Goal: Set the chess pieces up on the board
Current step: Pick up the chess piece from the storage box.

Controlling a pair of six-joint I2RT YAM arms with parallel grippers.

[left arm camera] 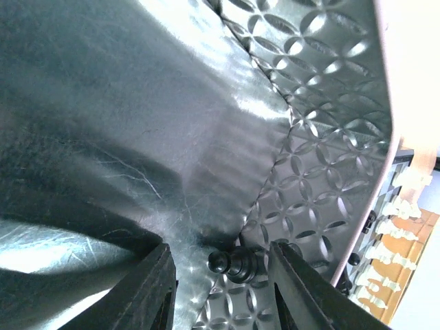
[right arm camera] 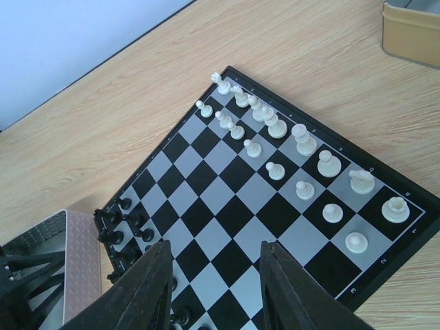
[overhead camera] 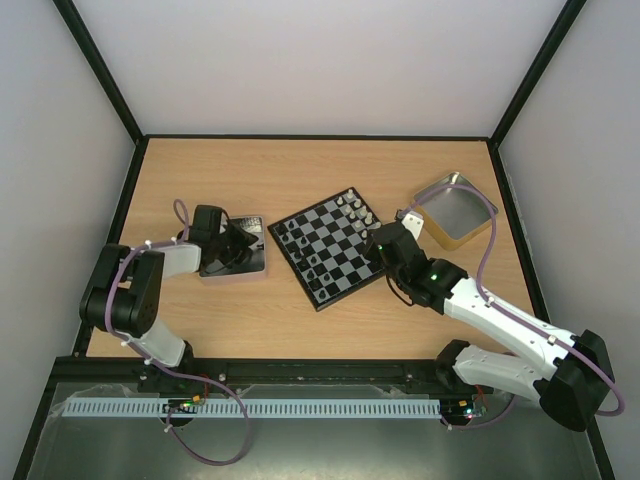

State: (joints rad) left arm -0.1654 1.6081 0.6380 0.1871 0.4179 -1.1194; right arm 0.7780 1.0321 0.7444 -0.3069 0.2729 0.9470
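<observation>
A small black chess piece (left arm camera: pixel 234 262) lies on its side inside a shallow embossed silvery metal tin (left arm camera: pixel 316 137), off the board. The left gripper (left arm camera: pixel 221 258) straddles it, jaws spread to either side and not yet touching, likely lined up to pinch it. The black-and-grey chequered chessboard (right arm camera: pixel 227 213) on the wooden table (overhead camera: pixel 300 170) carries white pieces (right arm camera: pixel 302 144) along one edge and black pieces (right arm camera: pixel 120 227) opposite. The right gripper (right arm camera: pixel 214 251) hovers above the board, spread and empty, probably waiting its turn.

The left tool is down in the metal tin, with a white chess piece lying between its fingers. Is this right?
No. The chess piece inside the left tool, in the tin, is black, not white; the left wrist view shows it.
</observation>
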